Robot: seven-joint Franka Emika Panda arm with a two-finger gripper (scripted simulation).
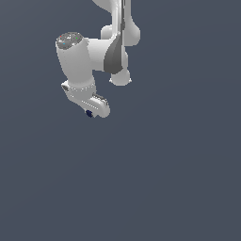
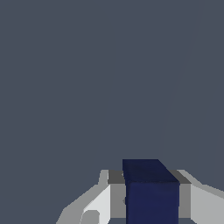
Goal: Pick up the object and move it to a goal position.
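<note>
The object is a small dark navy-blue block [image 1: 89, 113], just visible under the white hand in the exterior view. In the wrist view the block [image 2: 151, 192] sits between the two grey-white fingers [image 2: 116, 197], which press on its sides. My gripper [image 1: 90, 112] is shut on the block, at the upper left of the exterior view. Most of the block is hidden by the hand in the exterior view. No goal marker shows in either view.
The white arm [image 1: 113, 47] comes down from the top of the exterior view. The surroundings are a plain grey-blue surface [image 1: 164, 179] with no other objects or edges in view.
</note>
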